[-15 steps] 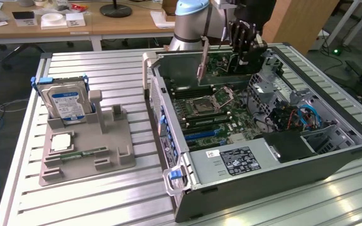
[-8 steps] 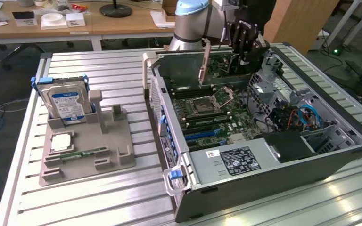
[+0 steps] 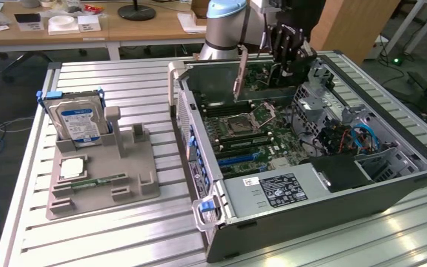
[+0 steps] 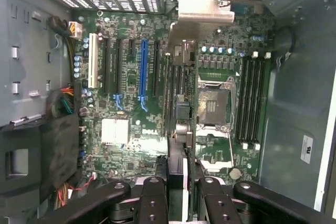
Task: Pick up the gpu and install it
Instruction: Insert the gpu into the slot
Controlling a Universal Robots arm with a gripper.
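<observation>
My gripper (image 3: 288, 58) hangs over the far end of the open computer case (image 3: 391, 192), shut on the gpu (image 3: 262, 75). The card stands on edge above the motherboard (image 3: 247, 130), its long silvery bracket (image 3: 239, 72) toward the exterior view's left. In the wrist view the gpu (image 4: 177, 98) shows edge-on between the black fingers (image 4: 152, 198), with my gripper (image 4: 178, 187) closed around it and the bracket (image 4: 205, 9) at the far end. The card hovers between the blue expansion slot (image 4: 143, 72) and the processor socket (image 4: 212, 103), not touching the board.
A grey parts holder (image 3: 102, 167) sits on the slatted table at the exterior view's left. It carries a hard drive (image 3: 80, 122) with a blue-white label, a memory stick (image 3: 98, 181) and a small white chip (image 3: 73, 167). The power supply (image 3: 273, 192) fills the case's near end.
</observation>
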